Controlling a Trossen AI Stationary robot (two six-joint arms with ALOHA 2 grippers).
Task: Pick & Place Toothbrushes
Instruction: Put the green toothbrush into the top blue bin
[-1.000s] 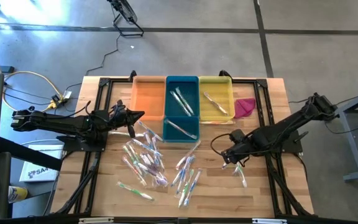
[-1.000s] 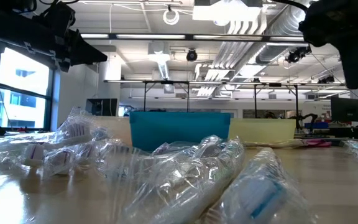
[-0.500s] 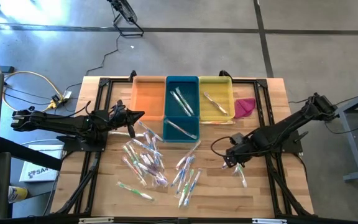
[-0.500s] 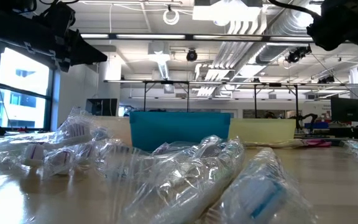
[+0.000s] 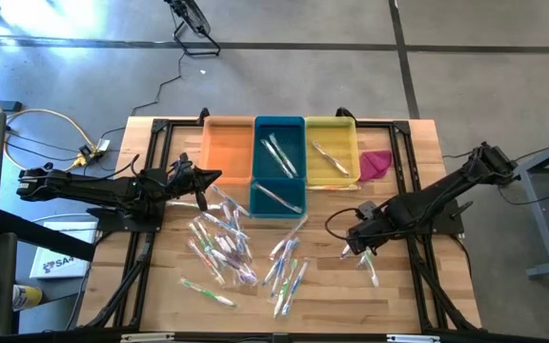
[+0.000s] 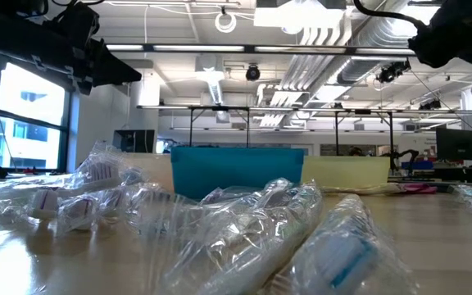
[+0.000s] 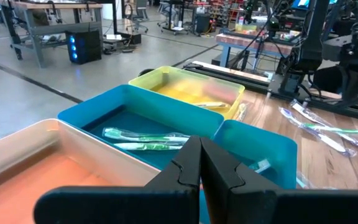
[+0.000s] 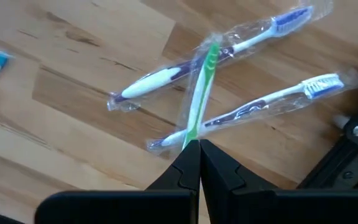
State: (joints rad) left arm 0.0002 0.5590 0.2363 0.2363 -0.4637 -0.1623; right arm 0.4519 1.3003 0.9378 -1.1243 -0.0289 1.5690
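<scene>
Toothbrushes [image 5: 225,244] still mostly lie loose on the wooden surface [image 5: 151,286], a scatter of wrapped ones spread in front of the three bins, with a second loose bunch [image 5: 286,270] a little nearer the right arm. Only a few have made it into a bin: a couple of green-handled ones sit in the blue bin [image 5: 278,176], another wrapped one lies in the lower blue section [image 5: 276,197], and one or two are in the yellow bin [image 5: 330,154]. The orange bin [image 5: 227,151] looks bare. So by my reckoning the job is barely begun, with the great bulk of the sorting left.

The right end effector [image 5: 354,248] hangs low over a small cluster of three wrapped brushes [image 8: 222,81] off to the right of the main pile: a green one [image 8: 199,99] laid across two blue-and-white ones. Its fingers are pressed together and carrying nothing, their tips right at the near end of the green brush; it would have to spread them before taking it.

The left end effector [image 5: 203,181] waits beside the orange bin, fingers also pressed together and empty. A pink cloth [image 5: 375,163] sits just right of the yellow bin.
</scene>
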